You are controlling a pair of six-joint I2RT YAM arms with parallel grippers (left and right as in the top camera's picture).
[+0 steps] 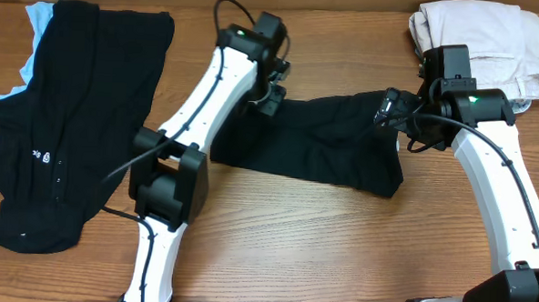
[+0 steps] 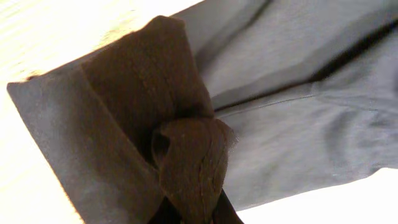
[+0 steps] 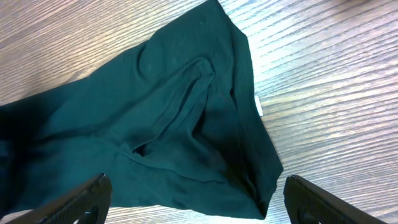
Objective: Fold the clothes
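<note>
While, from overhead, the black tee (image 1: 316,139) lies crumpled mid-table (image 1: 338,245) with the left end effector (image 1: 270,89) and right end effector (image 1: 387,109) at its ends, the left wrist view shows fabric bunched in a closed grip — and the right wrist view, fingers (image 3: 87,199) spread wide, holding nothing, above it.

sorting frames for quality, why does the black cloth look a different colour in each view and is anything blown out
Overhead: even light, limp black fabric garment reads true black. Left wrist: wooden table blown out to white, cloth looks brownish-grey. Right wrist: greenish cast on the cloth, wood grain sharp.
</note>
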